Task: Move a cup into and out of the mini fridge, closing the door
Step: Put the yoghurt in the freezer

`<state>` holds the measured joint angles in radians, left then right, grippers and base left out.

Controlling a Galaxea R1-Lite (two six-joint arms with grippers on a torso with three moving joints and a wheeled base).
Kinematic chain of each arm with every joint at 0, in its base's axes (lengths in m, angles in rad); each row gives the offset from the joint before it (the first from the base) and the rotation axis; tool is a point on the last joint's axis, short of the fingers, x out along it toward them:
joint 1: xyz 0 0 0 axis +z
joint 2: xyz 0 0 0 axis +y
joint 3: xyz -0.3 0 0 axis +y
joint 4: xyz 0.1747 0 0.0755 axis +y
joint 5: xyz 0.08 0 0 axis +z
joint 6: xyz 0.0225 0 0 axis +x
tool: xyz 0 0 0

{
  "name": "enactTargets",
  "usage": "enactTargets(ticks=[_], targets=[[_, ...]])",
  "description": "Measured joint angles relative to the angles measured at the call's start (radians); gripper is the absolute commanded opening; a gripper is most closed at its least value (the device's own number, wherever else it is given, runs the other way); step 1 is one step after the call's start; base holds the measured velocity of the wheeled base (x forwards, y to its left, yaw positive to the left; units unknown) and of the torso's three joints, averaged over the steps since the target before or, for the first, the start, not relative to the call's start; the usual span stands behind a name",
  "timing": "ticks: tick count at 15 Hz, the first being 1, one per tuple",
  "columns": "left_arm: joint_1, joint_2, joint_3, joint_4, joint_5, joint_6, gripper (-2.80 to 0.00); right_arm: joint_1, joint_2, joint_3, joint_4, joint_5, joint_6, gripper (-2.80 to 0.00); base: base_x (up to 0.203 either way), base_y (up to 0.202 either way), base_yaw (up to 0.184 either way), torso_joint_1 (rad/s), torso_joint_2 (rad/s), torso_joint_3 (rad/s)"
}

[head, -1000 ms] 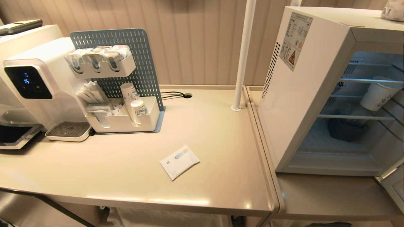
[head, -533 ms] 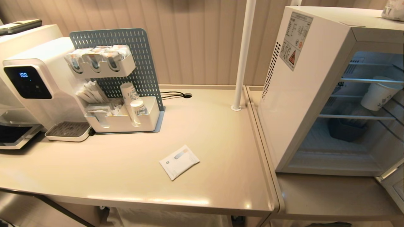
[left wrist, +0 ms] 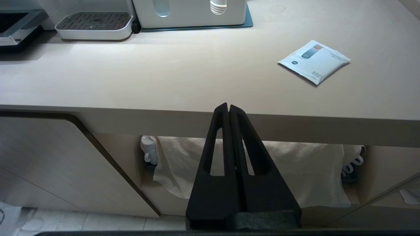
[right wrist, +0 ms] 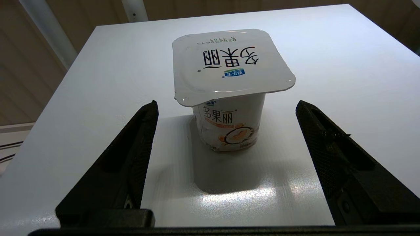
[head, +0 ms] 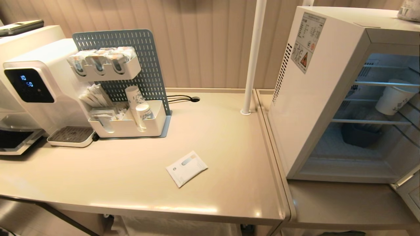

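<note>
The cup (right wrist: 229, 88), squat and white with a flat printed lid and orange print near its base, stands upright on the white top of the mini fridge (right wrist: 328, 49). My right gripper (right wrist: 226, 105) is open, one finger on either side of the cup and apart from it; the cup stands just beyond the fingertips. In the head view the mini fridge (head: 315, 98) stands at the right with its door (head: 411, 193) swung open, and an edge of the cup (head: 409, 9) shows on top. My left gripper (left wrist: 228, 106) is shut and empty, parked below the table's front edge.
Inside the fridge a tall paper cup (head: 392, 96) leans on a wire shelf above a blue basket (head: 359, 134). On the table (head: 229, 147) are a water dispenser (head: 36, 85), a pegboard organiser (head: 128, 98), a flat sachet (head: 186, 168) and a white pole (head: 252, 55).
Only the digits on the dispenser's display differ; nothing else in the head view has moved.
</note>
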<state>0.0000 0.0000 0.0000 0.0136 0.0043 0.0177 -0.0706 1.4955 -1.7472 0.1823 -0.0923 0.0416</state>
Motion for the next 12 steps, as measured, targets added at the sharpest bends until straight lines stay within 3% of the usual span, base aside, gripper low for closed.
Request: enactTargets(ticks=[12], targets=[[0.0,0.0,0.0,0.0,0.0,-0.01,-2.8,0.002,0.119,-0.117,-0.004,0.026,-0.001,0.0,0.0,0.0,0.0,0.0,0.0,0.0]])
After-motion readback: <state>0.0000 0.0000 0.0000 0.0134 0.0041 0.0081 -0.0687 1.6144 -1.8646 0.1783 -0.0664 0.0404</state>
